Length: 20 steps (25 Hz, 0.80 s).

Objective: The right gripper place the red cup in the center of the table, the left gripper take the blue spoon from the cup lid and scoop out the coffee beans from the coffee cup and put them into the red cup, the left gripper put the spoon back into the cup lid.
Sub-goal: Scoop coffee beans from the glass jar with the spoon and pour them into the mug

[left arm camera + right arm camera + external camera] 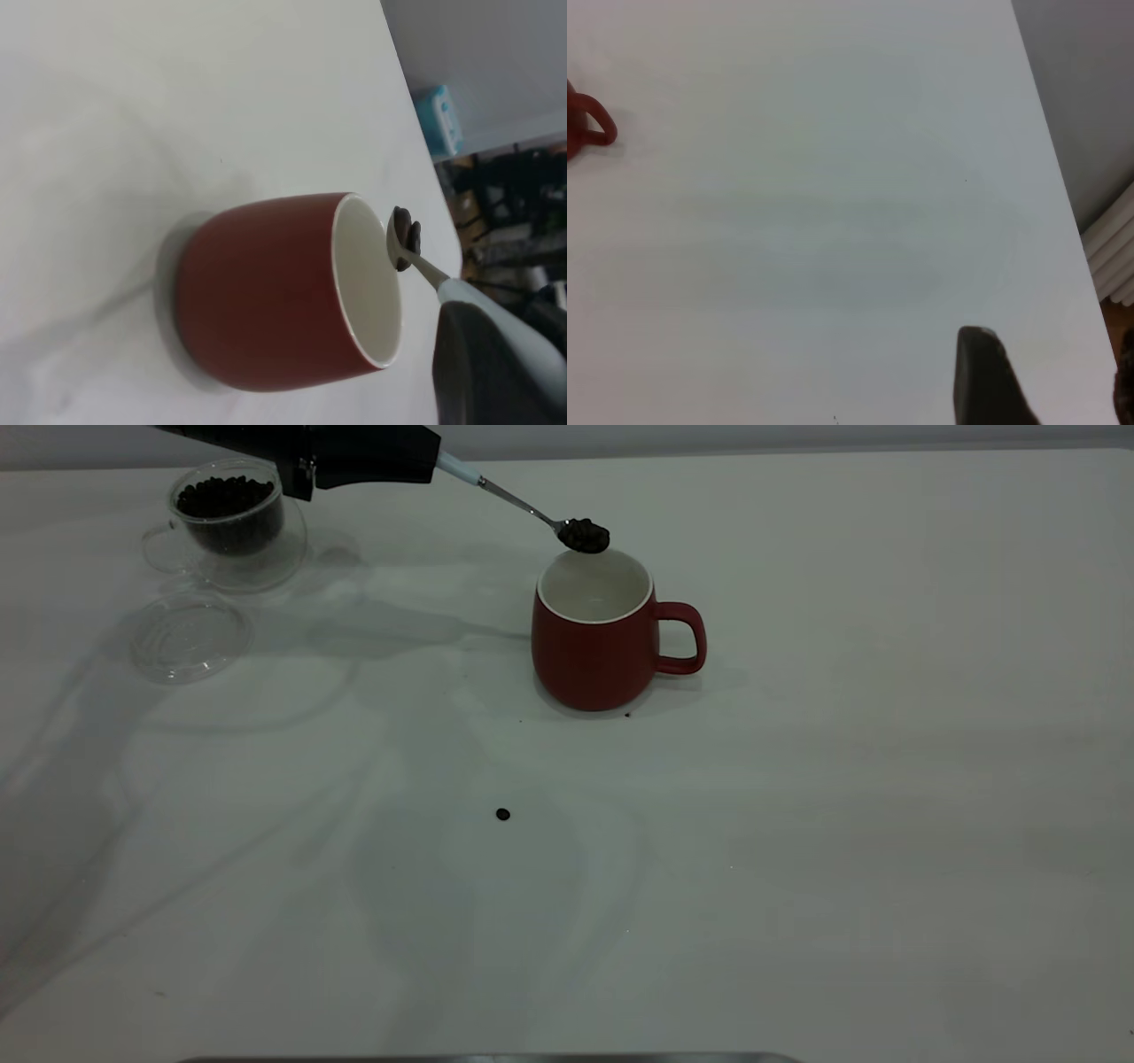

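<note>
Over the mug: blue spoon (523,507) bowl with coffee beans (584,535) sits just above the red cup (592,631) far rim
Spoon axis: handle slants up to the left gripper (354,456), clamped on it
Right gripper (990,379): parked off to the side, can't tell its state

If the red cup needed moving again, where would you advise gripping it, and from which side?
I would take the red cup by its loop handle, coming from the right arm's side. The handle juts that way, clear of the loaded blue spoon over the rim.

1 red cup (592,651), 1 glass cup (232,522), 1 lid (190,638), 1 spoon (523,506), 1 stray bean (502,814) on table (886,824).
</note>
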Motion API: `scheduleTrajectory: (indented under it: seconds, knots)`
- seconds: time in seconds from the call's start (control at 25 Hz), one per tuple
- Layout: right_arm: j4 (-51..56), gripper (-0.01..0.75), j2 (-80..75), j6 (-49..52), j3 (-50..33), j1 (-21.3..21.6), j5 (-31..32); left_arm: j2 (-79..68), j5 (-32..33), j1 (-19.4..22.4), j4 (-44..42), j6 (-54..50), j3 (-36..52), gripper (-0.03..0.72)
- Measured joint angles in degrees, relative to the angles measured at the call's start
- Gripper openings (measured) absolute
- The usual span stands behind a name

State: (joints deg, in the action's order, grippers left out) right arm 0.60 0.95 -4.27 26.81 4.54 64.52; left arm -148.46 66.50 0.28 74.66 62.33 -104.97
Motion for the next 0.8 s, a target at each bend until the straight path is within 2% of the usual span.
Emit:
scheduleTrajectory:
  seconds: [0.48, 0.8]
  knots:
    - [0.0, 0.384, 0.0, 0.0, 0.0, 0.0, 0.0, 0.0, 0.0, -2.6, 0.0, 18.4, 0.0, 0.127]
    - [0.0, 0.384, 0.0, 0.0, 0.0, 0.0, 0.0, 0.0, 0.0, -2.6, 0.1, 20.5, 0.0, 0.127]
